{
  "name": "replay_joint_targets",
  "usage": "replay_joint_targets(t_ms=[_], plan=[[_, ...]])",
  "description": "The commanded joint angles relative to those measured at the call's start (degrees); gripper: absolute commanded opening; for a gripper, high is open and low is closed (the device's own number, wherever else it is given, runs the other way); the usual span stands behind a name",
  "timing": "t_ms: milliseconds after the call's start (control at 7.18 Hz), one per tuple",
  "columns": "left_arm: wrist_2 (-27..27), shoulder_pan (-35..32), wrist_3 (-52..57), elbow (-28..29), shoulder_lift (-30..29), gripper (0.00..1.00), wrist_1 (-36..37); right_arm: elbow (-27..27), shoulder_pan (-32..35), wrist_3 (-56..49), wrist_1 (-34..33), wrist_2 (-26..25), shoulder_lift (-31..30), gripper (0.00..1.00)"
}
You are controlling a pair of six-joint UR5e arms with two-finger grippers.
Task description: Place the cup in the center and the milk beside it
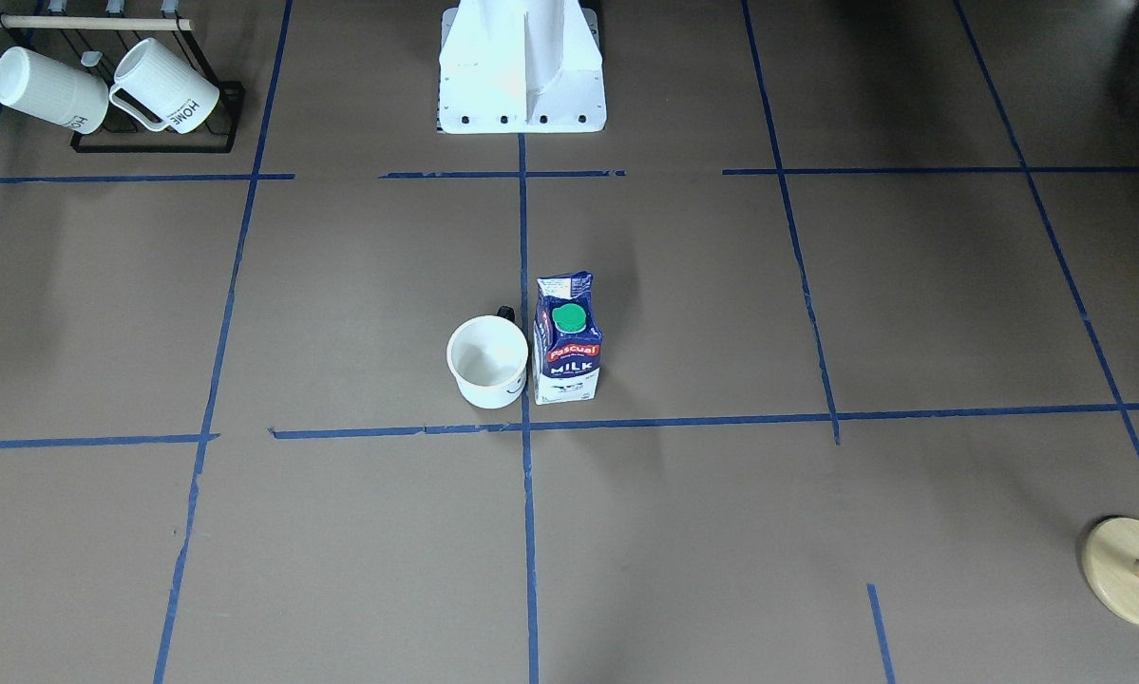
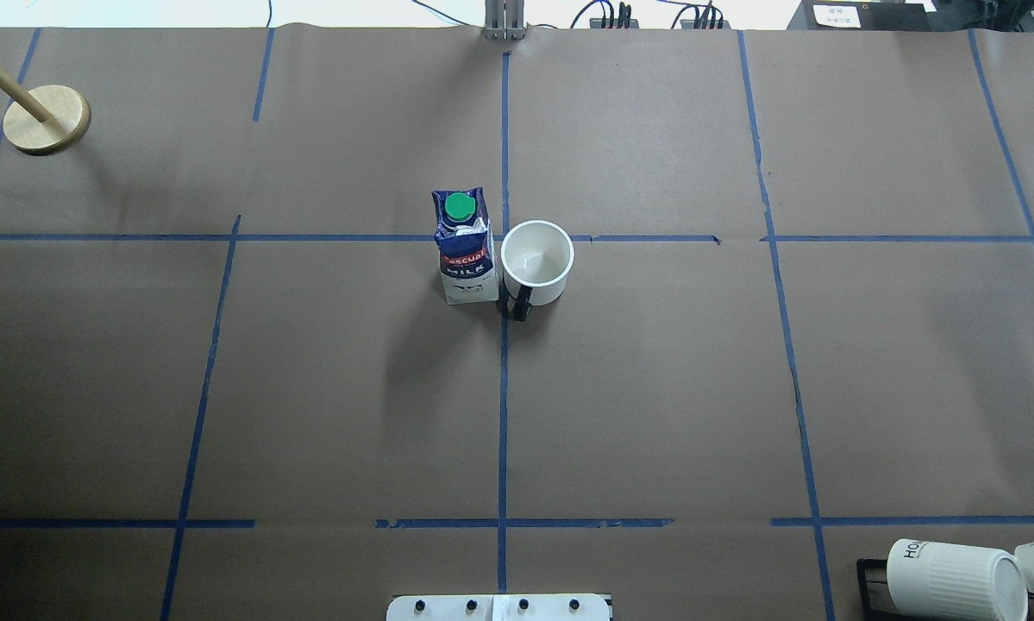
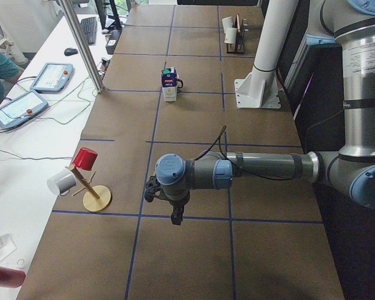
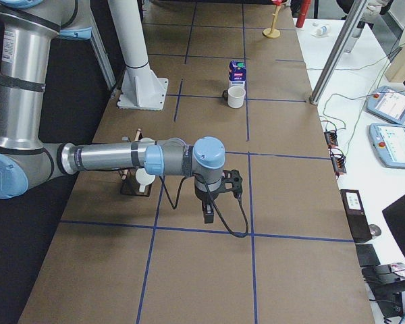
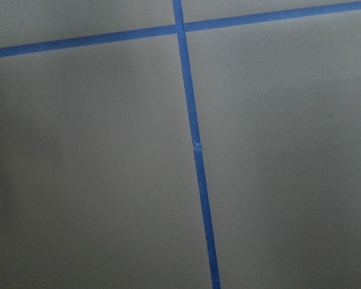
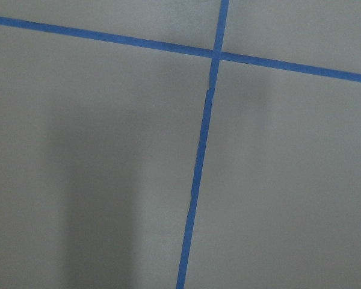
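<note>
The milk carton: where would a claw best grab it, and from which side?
Probably the milk carton by its flat walls below the sloped top, pinching the faces nearest and farthest from the robot. Come from above or the robot's left: the cup stands close on its right.

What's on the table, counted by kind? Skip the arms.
Milk carton: 1
White cup with black handle: 1
Ribbed HOME mugs: 2
Black rack: 1
Wooden stand: 1
Red cup hung on the stand: 1
Grey cup hung on the stand: 1
Total: 8
</note>
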Motion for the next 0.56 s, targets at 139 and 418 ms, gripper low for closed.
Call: replay_joint_targets(t_ms=[139, 418], plan=[[7.5, 0.0, 0.3, -0.8, -0.6, 1.00, -0.1, 0.0, -0.1, -0.1, 0.0, 0.1, 0.1, 1.00], [7.3, 0.0, 0.4, -0.9, -0.6, 1.00, -0.1, 0.1, -0.1, -0.1, 0.0, 0.1, 0.1, 1.00]])
